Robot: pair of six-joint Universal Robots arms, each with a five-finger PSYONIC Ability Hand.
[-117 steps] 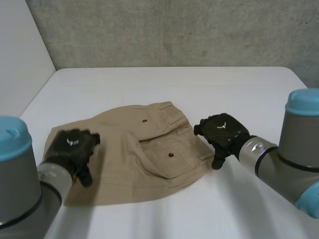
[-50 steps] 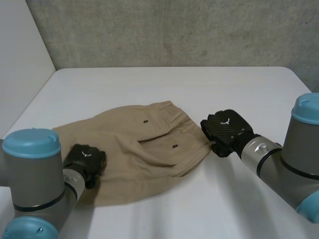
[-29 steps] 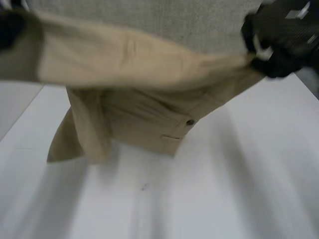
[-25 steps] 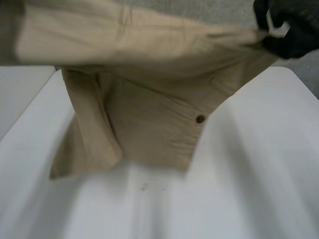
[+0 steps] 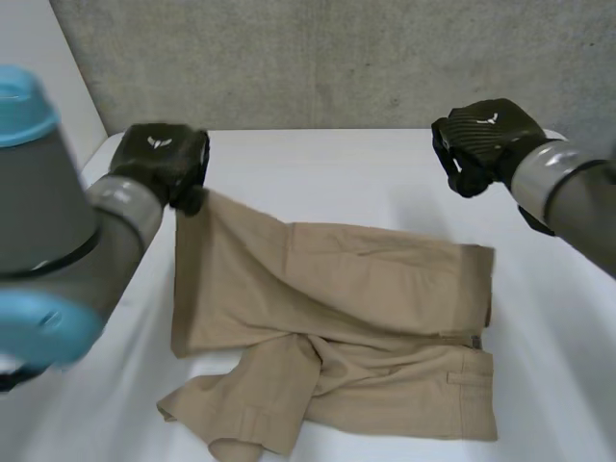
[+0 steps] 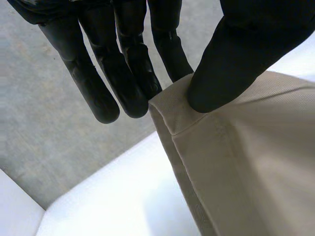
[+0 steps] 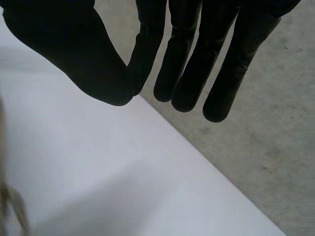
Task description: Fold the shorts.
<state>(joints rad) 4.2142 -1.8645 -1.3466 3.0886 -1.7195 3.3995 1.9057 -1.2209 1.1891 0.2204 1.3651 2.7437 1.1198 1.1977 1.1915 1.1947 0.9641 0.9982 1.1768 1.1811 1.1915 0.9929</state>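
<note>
The tan shorts [image 5: 366,289] lie spread on the white table [image 5: 337,164], waistband towards my right side, one leg bunched at the front left. My left hand [image 5: 159,162] holds one corner of the shorts lifted off the table at the back left. In the left wrist view the thumb [image 6: 236,64] pinches the hemmed corner of the shorts [image 6: 246,162] against the fingers. My right hand [image 5: 481,142] hangs above the table's back right, apart from the cloth. In the right wrist view the right hand [image 7: 197,59] has its thumb closed against a finger with nothing between them.
A grey concrete wall [image 5: 337,58] rises behind the table's far edge, and a white wall [image 5: 38,106] stands at the left. Bare table [image 7: 98,172] lies under the right hand, with the table's edge close by.
Half a second ago both hands held the shorts stretched high in the air. The right hand has let go and the shorts have dropped onto the table; the left hand still holds its corner.
</note>
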